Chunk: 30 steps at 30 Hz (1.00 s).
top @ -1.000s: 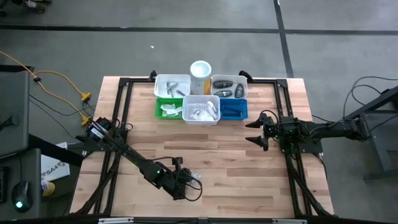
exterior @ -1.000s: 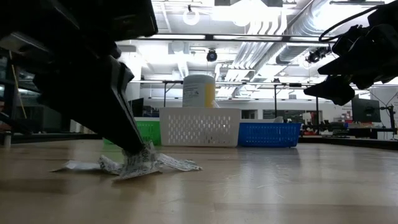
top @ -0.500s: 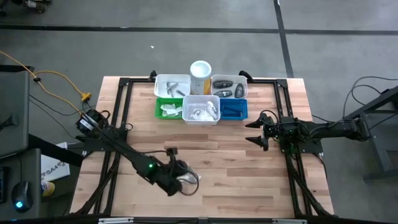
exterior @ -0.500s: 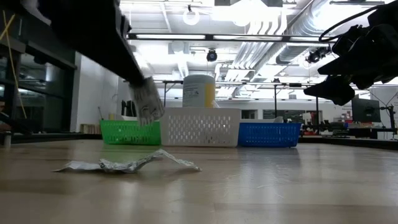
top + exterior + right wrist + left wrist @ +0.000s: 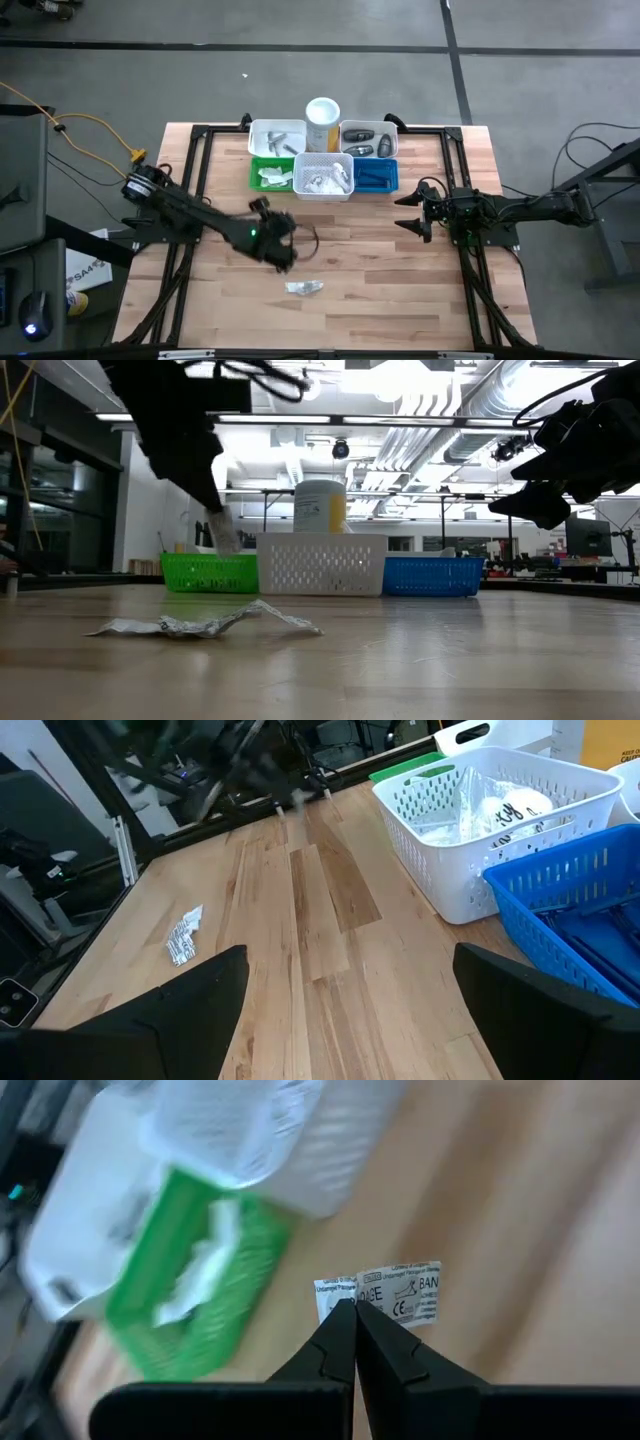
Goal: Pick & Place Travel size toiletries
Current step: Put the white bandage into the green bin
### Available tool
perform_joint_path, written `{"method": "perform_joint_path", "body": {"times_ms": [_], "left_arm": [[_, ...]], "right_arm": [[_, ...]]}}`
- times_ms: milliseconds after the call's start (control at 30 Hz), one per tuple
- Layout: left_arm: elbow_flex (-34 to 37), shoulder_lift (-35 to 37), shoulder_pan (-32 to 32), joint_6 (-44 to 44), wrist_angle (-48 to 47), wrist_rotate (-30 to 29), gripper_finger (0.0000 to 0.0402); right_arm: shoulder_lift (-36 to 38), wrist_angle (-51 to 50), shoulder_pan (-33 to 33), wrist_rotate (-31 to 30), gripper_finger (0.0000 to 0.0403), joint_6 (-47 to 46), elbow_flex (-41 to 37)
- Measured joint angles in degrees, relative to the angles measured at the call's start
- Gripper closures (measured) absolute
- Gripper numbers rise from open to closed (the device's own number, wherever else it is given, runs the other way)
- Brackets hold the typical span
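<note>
Left gripper [image 5: 352, 1315] fingers pinched on a small printed packet [image 5: 385, 1293], held above the surface mid-area (near the green bin [image 5: 270, 174]). Second crinkly packet [image 5: 304, 288] lies toward the front edge. Right gripper [image 5: 412, 209] fingers spread wide, at right edge.

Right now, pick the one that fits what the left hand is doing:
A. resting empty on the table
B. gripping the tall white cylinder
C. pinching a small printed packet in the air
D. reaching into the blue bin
C: the left hand is shut on a small printed packet, held above the wooden table near the green bin, while another crinkled packet lies on the table.
</note>
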<state>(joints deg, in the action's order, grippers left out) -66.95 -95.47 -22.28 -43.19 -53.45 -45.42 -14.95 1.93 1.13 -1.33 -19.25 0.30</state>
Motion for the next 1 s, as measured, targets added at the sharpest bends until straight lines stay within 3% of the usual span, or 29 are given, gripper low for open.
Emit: {"method": "perform_joint_path", "body": {"times_ms": [133, 400, 567, 800, 1000], "left_arm": [[0.01, 2.85, 5.62, -3.78, -9.01, -0.24, 0.0402], [2.34, 5.43, 19.3, -2.54, -10.36, -4.36, 0.0401], [6.11, 5.45, 26.42, 5.25, 0.07, -3.52, 0.0401], [11.74, 5.41, 30.05, 13.23, 13.85, 0.14, 0.0401], [12.57, 5.39, 29.76, 16.12, 18.58, -0.09, 0.035]], "right_arm": [[-0.01, 0.0, -0.01, 0.01, 0.0057, 0.0, 0.01], [0.01, 0.0, 0.01, -0.02, 0.0057, -0.02, 0.02], [0.0, 0.0, -0.01, 0.01, 0.0057, -0.02, 0.01], [-0.01, 0.0, -0.01, 0.0, 0.0057, 0.0, 0.0], [-0.01, 0.0, 0.0, -0.01, 0.0057, -0.02, 0.0]]}}
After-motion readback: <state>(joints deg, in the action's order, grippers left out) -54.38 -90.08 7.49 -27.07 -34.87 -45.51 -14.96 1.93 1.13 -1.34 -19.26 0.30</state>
